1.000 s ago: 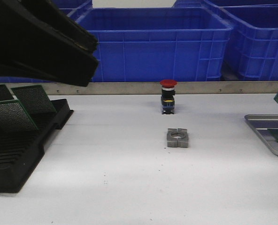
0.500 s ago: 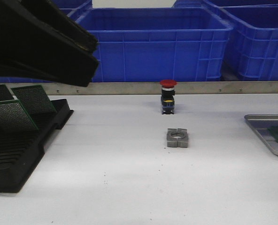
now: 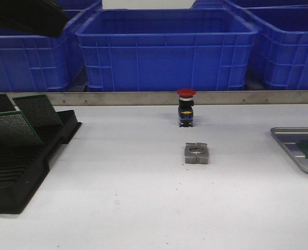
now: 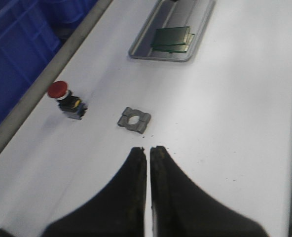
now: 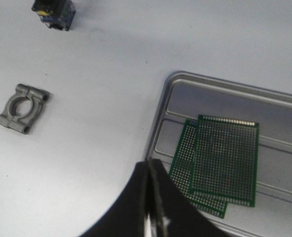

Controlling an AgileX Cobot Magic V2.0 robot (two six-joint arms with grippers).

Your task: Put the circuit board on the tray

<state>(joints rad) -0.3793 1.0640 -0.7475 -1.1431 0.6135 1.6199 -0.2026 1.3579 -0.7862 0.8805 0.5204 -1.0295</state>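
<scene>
The grey metal tray [image 3: 292, 141] lies at the table's right edge. Two green circuit boards [image 5: 225, 158] lie overlapping in it, also seen in the left wrist view [image 4: 171, 38]. My right gripper [image 5: 149, 164] is shut and empty, above the tray's rim [image 5: 158, 123], beside the boards. My left gripper [image 4: 147, 149] is shut and empty, high over the table; only a dark part of that arm [image 3: 24, 15] shows at the front view's top left. More circuit boards [image 3: 13, 127] stand in the black slotted rack [image 3: 18, 177] on the left.
A red-capped push button [image 3: 186, 107] stands at mid-table, with a grey metal clamp block [image 3: 196, 153] in front of it. Big blue bins [image 3: 167, 47] stand behind a metal strip [image 3: 143, 98] along the table's far edge.
The right gripper held a board over the tray at the right edge, then left the front view; the board now lies in the tray. The left arm rose almost out of the front view.
</scene>
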